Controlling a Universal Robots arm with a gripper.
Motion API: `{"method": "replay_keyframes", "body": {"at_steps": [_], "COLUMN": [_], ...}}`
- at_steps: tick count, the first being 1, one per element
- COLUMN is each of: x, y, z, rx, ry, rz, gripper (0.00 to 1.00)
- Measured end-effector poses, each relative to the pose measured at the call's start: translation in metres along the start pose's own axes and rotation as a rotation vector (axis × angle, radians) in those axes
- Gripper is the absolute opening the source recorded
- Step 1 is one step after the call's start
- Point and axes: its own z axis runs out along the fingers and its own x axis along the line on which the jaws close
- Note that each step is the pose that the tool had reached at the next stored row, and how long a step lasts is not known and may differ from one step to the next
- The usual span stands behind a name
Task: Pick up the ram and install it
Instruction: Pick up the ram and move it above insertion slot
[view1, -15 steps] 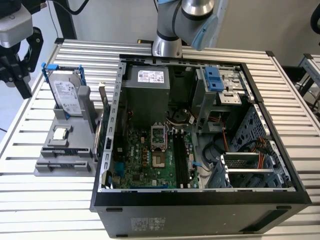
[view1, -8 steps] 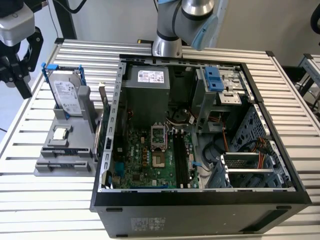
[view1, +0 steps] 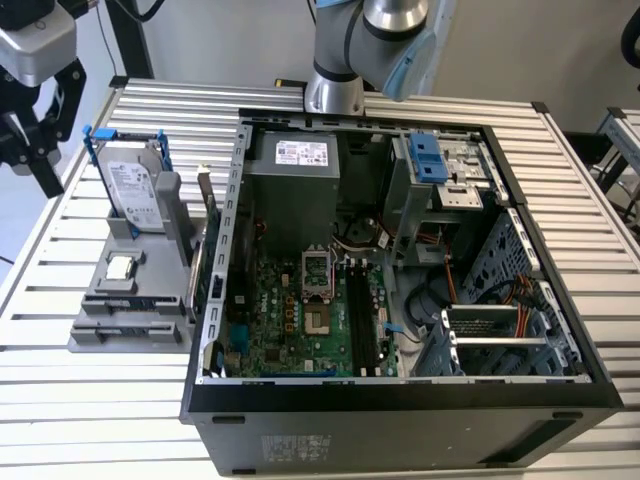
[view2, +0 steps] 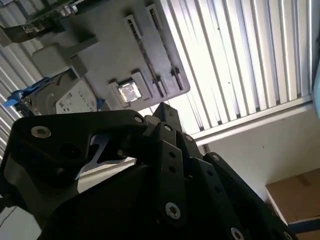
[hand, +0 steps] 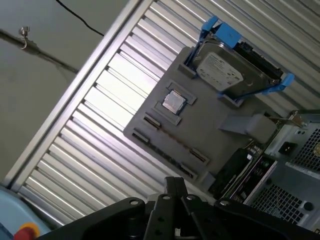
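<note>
gripper: cut by the exterior view's left edge, at 10 o'clock
arm: cut by the top edge, at 12 o'clock
hard drive: partly hidden behind the gripper in the second wrist view
motherboard memory slots: visibly empty in the exterior view

The exterior view is bright and evenly lit from above. The worktop slats look pale with a soft sheen, and focus is sharp. Inside the case the deeper corners sink into shadow, and its black front wall shows little detail. In the second wrist view glare burns the worktop slats to white, while the pincer, close to the lens, is an underexposed, soft-edged mass. In the first wrist view a white glare patch lies on the slats beside the tray; elsewhere the picture is clear, slightly grainy.
</note>
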Motion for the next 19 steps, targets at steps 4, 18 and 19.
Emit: {"method": "replay_keyframes", "body": {"at_steps": [4, 18, 19], "x": [0.0000, 0.0000, 0.0000], "y": [0.0000, 0.0000, 0.0000], "z": [0.0000, 0.0000, 0.0000], "rx": [-0.0009, -0.0042, -0.0044], "ry": [0.0020, 0.0089, 0.0094], "rz": [-0.072, -0.326, -0.345], "gripper": [0.00, 0.00, 0.00]}}
